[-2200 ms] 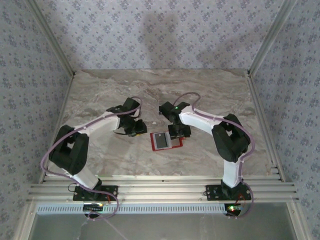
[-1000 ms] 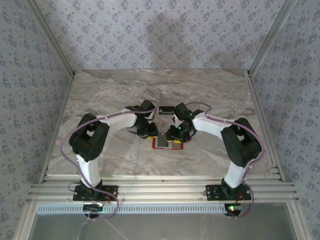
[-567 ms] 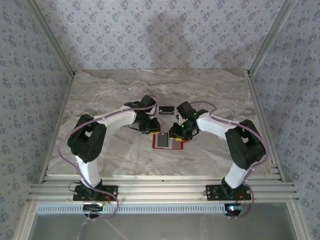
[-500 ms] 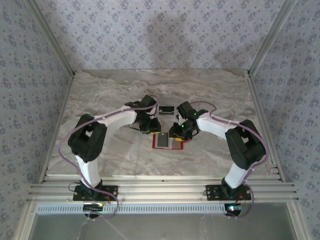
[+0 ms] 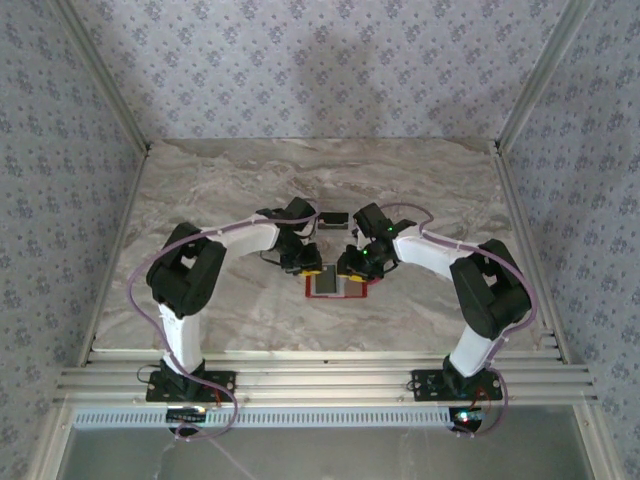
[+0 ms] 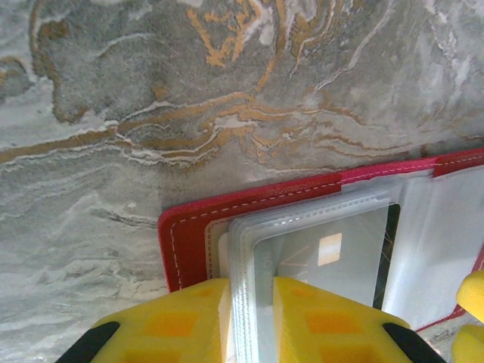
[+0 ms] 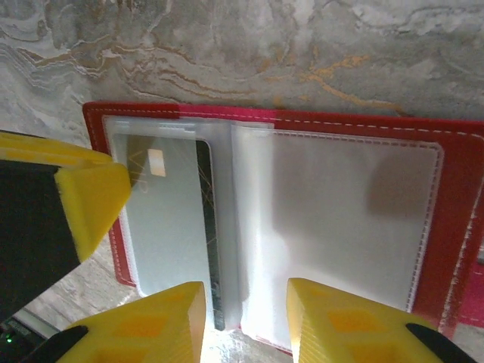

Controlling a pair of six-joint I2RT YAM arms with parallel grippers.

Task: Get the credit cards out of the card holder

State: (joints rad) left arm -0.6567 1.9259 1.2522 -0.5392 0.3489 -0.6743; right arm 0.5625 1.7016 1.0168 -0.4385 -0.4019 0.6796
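Wrist cams: L end effector (image 6: 248, 295) straddles card holder (image 6: 265, 198) sleeve (image 6: 240, 249) w/ card (image 6: 325, 261); R end effector (image 7: 246, 302) part-open astride.

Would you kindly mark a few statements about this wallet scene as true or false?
1. The wallet lies open on the table. True.
2. The wallet is blue. False: it is red.
3. A card sits in a clear sleeve. True.
4. The left pincer hovers far from the wallet. False: its fingers straddle the sleeve's edge.
5. The right pincer is at the wallet's edge. True.
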